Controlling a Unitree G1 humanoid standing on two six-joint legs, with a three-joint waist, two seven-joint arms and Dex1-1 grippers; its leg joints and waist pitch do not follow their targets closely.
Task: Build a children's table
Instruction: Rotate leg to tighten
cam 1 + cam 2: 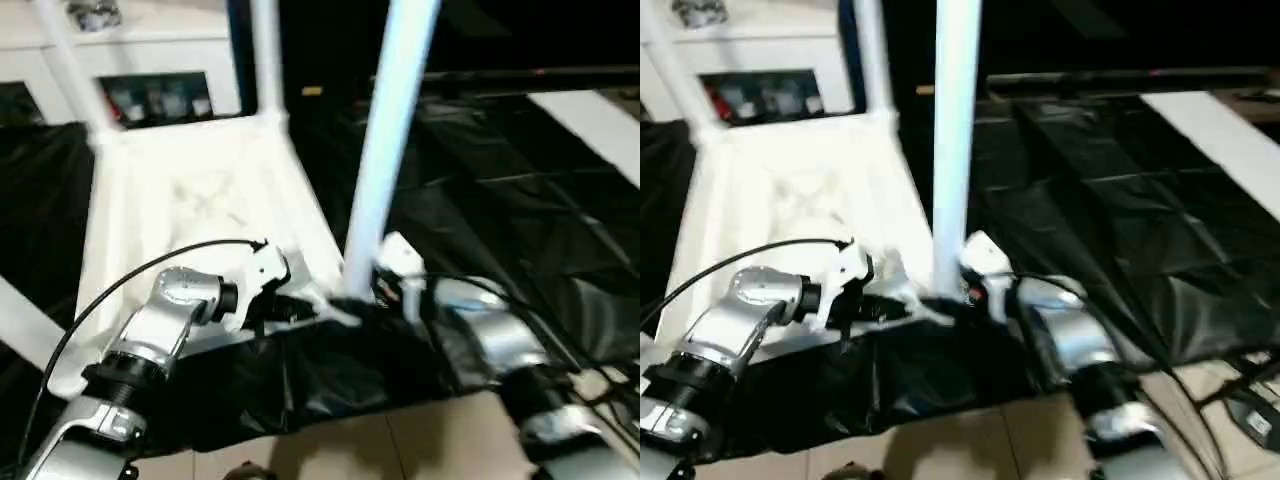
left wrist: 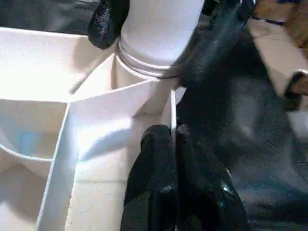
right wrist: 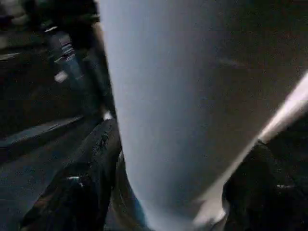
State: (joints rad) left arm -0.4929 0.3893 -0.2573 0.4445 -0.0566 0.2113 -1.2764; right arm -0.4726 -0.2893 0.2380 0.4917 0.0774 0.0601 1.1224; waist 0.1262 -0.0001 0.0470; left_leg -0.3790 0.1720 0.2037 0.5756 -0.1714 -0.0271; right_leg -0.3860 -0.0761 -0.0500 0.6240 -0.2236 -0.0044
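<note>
The white tabletop (image 1: 200,200) is lying underside-up on black sheeting (image 1: 480,200), legs standing in its far corners. The left gripper (image 2: 174,137) is pinched shut on the rim by the near corner socket. The right gripper (image 3: 163,192) is partly open around the upright near leg (image 1: 385,150).
</note>
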